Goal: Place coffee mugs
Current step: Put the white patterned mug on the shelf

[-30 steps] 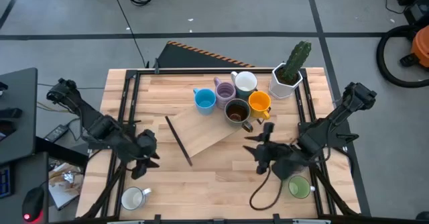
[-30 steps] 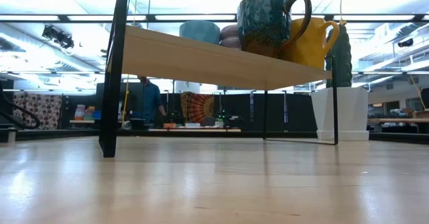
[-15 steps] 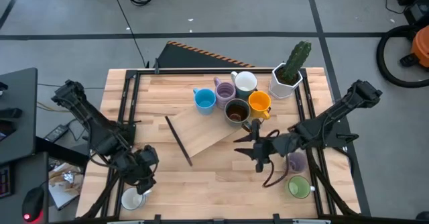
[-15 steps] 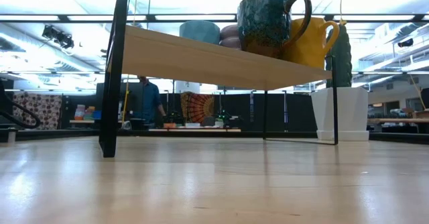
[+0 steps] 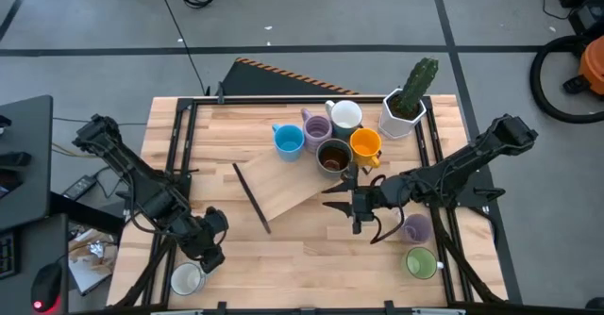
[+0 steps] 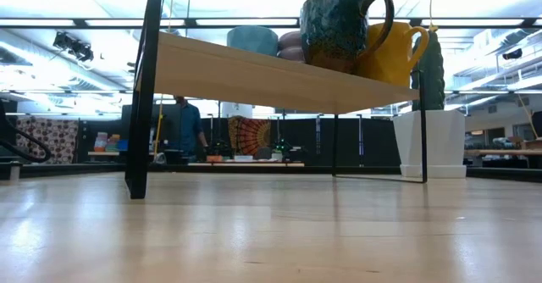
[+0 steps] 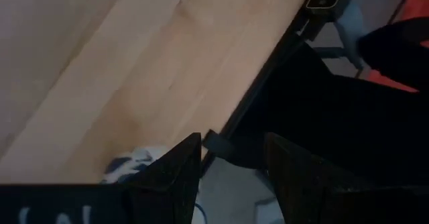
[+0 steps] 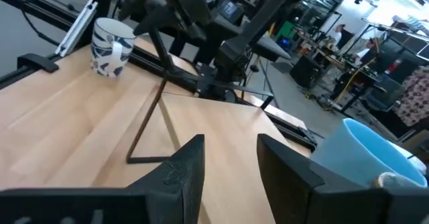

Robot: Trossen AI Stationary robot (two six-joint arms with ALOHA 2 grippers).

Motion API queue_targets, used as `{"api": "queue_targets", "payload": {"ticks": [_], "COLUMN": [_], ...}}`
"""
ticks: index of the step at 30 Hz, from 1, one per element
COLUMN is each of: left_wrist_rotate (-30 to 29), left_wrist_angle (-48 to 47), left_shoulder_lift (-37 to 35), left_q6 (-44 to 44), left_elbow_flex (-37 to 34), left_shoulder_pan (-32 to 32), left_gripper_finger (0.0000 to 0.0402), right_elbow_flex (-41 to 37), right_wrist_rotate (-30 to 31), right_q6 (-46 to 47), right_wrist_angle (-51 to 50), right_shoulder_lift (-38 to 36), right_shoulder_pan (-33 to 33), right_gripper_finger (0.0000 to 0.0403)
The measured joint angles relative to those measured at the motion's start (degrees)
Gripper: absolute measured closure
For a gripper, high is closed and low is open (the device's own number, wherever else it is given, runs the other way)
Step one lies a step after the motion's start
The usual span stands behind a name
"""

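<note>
Mugs stand upright on the shelf (image 5: 283,197), the brown mug (image 5: 332,157) just beyond the right gripper (image 5: 356,202), handle toward it. Its fingers are spread, empty. Left gripper (image 5: 209,249), spread, hangs beside a white mug (image 5: 185,279).

In the low view the wooden shelf (image 6: 271,75) hid the bases of the mugs standing on it, and the lavender mug (image 6: 292,47) showed only as a sliver behind the dark brown mug (image 6: 332,29). In the left wrist view the white mug (image 7: 137,167) beside the table's edge was blurred and partly covered by the left gripper (image 7: 231,167).
</note>
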Motion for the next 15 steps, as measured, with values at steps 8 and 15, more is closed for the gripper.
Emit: {"api": "queue_targets", "payload": {"ticks": [8, 15], "left_wrist_rotate": [2.32, 0.93], "left_wrist_angle": [0.07, -15.47], "left_shoulder_lift": [2.45, 12.21], "left_q6": [-2.23, 4.22], "left_elbow_flex": [6.14, 19.68], "left_shoulder_pan": [1.43, 1.26], "left_gripper_finger": [0.0256, 0.0275], "right_elbow_flex": [0.00, 0.00], "right_wrist_rotate": [-1.37, -1.79], "right_q6": [-0.15, 0.04], "right_wrist_angle": [-1.37, -1.69], "right_shoulder_lift": [-0.06, -0.06], "right_shoulder_pan": [-0.06, -0.09], "right_gripper_finger": [0.0261, 0.0261]}}
